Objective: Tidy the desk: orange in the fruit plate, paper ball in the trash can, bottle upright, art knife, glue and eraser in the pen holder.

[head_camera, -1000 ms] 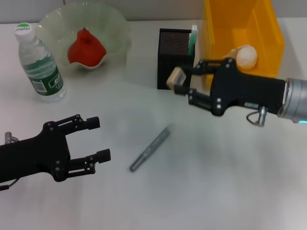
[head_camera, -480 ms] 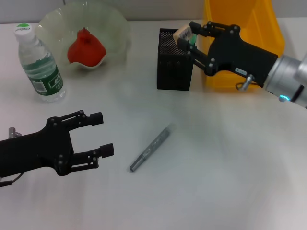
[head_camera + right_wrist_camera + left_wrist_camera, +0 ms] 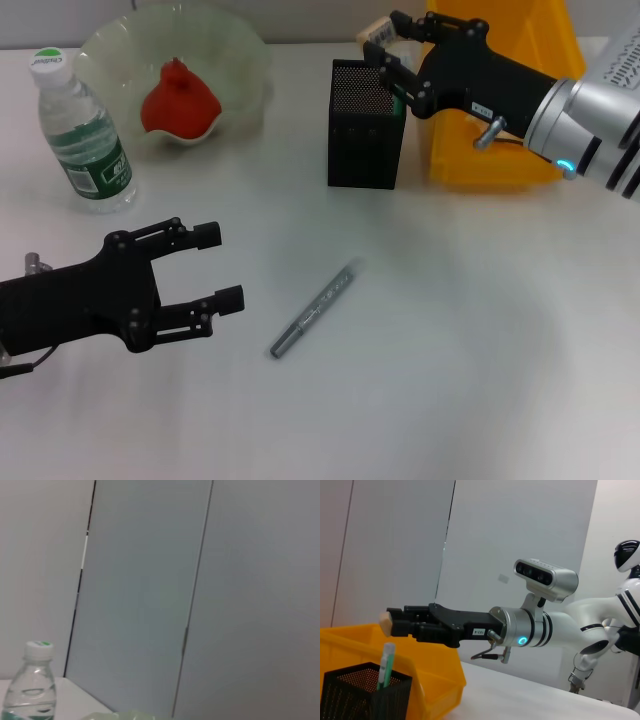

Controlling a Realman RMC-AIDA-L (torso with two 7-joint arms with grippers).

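Observation:
My right gripper [image 3: 386, 47] hovers over the back right corner of the black mesh pen holder [image 3: 364, 125], shut on the beige eraser [image 3: 385, 621]. A green-and-white glue stick [image 3: 385, 662] stands inside the holder. The grey art knife [image 3: 315, 309] lies flat on the desk's middle. My left gripper [image 3: 221, 266] is open well above the desk, left of the knife. The orange [image 3: 179, 100] rests in the pale-green fruit plate [image 3: 243, 45]. The bottle [image 3: 81, 131] stands upright at far left. The yellow trash can [image 3: 499, 125] sits behind my right arm; the paper ball is hidden.
The pen holder and trash can stand side by side at the back right. The right wrist view catches only the bottle [image 3: 32, 690] and a sliver of the plate rim [image 3: 125, 715] against a grey wall.
My right gripper has carried the eraser back, from in front of the pen holder to above its top. My left gripper has crept slightly right toward the knife.

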